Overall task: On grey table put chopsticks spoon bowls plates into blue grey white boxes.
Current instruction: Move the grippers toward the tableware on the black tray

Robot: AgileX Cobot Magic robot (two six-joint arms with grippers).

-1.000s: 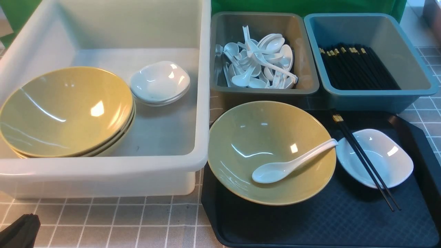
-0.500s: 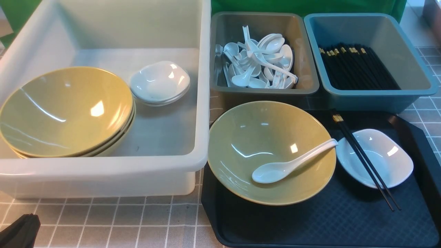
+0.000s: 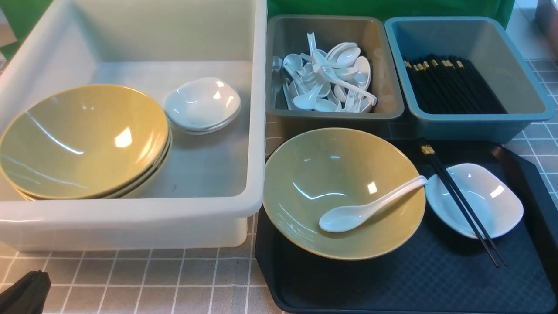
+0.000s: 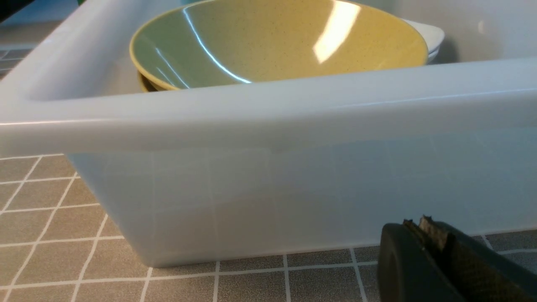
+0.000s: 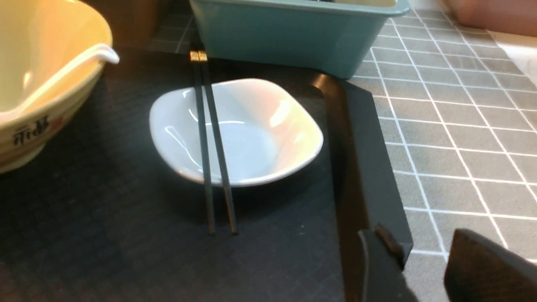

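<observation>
- The left pincer (image 4: 419,224) has its jaws pressed together on nothing. It sits low over the grey table (image 4: 42,209), with bare table between it and the near wall of the white tub (image 4: 268,121) ahead.
- That wall hides the lower parts of the stacked bowls (image 4: 272,42) beyond it; only the top bowl's inside shows.
- The right pincer (image 5: 419,239) has its jaws apart and empty, over the right rim of the dark tray (image 5: 105,235).
- Ahead of it and to its left lies the plate (image 5: 260,138), with the chopsticks (image 5: 209,138) resting across it.
- Farther left stands the lone bowl (image 5: 42,63), with the spoon (image 5: 63,73) leaning on its rim.
- The blue bin (image 5: 293,37) stands beyond the tray.
- The front view cuts off the left pincer at its corner.
</observation>
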